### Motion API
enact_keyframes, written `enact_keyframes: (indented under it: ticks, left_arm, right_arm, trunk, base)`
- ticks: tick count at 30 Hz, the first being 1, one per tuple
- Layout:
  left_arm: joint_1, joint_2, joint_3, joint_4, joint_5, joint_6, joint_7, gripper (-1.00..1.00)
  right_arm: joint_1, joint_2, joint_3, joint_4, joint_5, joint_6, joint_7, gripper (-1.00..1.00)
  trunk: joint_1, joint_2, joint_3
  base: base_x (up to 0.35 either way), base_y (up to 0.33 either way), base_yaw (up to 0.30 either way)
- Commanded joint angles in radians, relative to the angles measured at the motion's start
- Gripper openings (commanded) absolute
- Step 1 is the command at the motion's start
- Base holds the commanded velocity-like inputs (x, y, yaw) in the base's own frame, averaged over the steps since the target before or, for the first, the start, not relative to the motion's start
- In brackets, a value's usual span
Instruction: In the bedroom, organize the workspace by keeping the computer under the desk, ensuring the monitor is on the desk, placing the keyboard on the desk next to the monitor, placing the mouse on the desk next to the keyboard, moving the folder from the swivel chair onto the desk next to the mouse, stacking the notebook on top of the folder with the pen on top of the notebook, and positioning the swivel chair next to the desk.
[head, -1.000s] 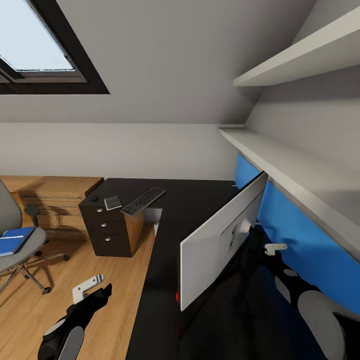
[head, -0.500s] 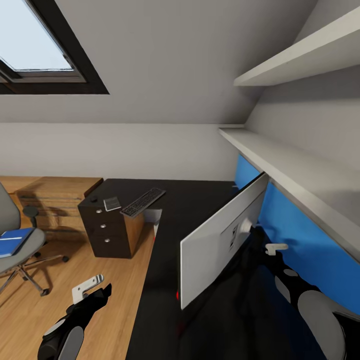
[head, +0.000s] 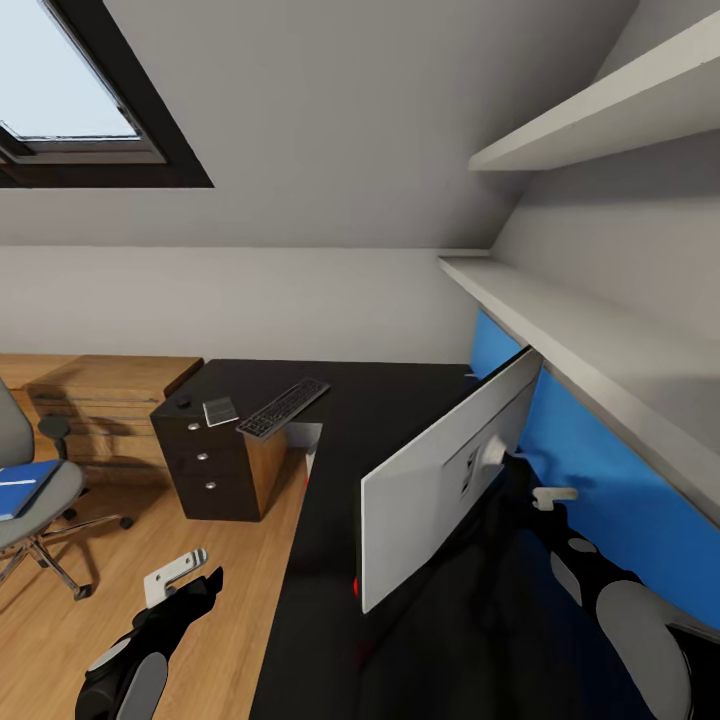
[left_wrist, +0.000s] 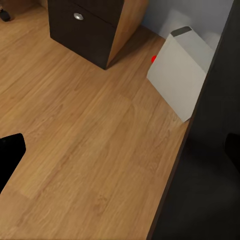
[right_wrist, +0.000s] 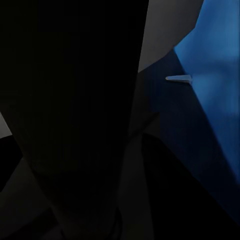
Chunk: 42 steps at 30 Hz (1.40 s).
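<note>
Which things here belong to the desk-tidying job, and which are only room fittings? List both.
Job:
monitor, tilted on the desk
keyboard
notebook
mouse
computer, on the floor beside the desk
folder, on the swivel chair

Fittings:
wall shelves
skylight window
wooden dresser

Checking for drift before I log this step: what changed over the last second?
Mostly the camera: the whole head view slid left, so the swivel chair, folder and drawer unit shifted together. No object moved by itself. The monitor, keyboard, left gripper and right gripper kept their places; nothing was grasped or released.
</note>
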Motion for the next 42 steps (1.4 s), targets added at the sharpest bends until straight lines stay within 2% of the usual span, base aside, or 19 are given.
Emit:
enact_keyframes:
  ticks: [1, 8, 30, 31, 42]
  left_arm:
    - [-0.001, 0.000, 0.000, -0.002, 0.011, 0.003, 0.007, 1.00]
    - [-0.001, 0.000, 0.000, -0.002, 0.010, 0.003, 0.008, 1.00]
    - [-0.001, 0.000, 0.000, -0.002, 0.011, 0.003, 0.007, 1.00]
    - [-0.001, 0.000, 0.000, -0.002, 0.011, 0.003, 0.007, 1.00]
    - [-0.001, 0.000, 0.000, -0.002, 0.011, 0.003, 0.007, 1.00]
  right_arm:
    - [-0.001, 0.000, 0.019, 0.001, -0.001, -0.002, 0.003, -1.00]
    - [-0.001, 0.000, 0.019, 0.001, -0.001, -0.002, 0.003, -1.00]
    - [-0.001, 0.000, 0.019, 0.001, 0.000, -0.002, 0.006, -1.00]
    - [-0.001, 0.000, 0.019, 0.001, 0.000, -0.002, 0.006, 1.00]
    - [-0.001, -0.001, 0.019, -0.001, -0.001, -0.002, 0.006, 1.00]
  trunk:
    - [0.000, -0.002, -0.002]
    - [0.000, -0.002, -0.002]
    - [0.000, -0.002, -0.002]
    - [0.000, -0.002, -0.002]
    - [0.000, -0.002, -0.002]
  base:
    - [0.001, -0.034, 0.000]
    - [0.000, -0.130, 0.000]
    - [0.000, -0.004, 0.000]
    - [0.000, 0.000, 0.000]
    - [0.000, 0.000, 0.000]
